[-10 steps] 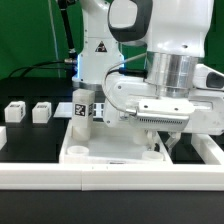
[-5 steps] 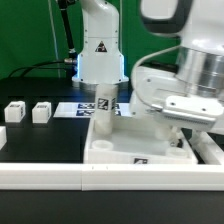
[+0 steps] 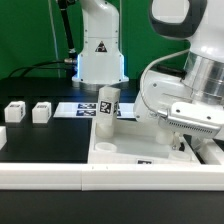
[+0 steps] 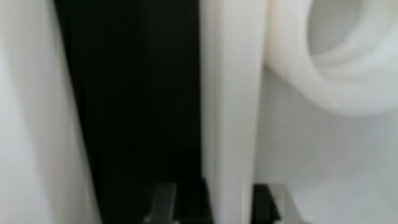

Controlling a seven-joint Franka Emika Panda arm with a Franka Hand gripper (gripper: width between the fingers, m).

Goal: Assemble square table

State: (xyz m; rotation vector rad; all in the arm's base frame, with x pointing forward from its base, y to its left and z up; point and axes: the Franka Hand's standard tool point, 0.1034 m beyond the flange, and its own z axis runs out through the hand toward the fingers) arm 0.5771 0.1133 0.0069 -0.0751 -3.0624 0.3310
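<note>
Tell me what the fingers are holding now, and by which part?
The fingers pinch the square table slab by its thin raised rim, on the exterior view's right.

Fig. Parts count, ext. + wrist views.
- Slab: 1.
- Legs: 3 seen: first, second, third. More may be hidden behind the arm.
- Marker board: 1.
- Rail: 1.
- Arm: 1, w/ 1 tool.
</note>
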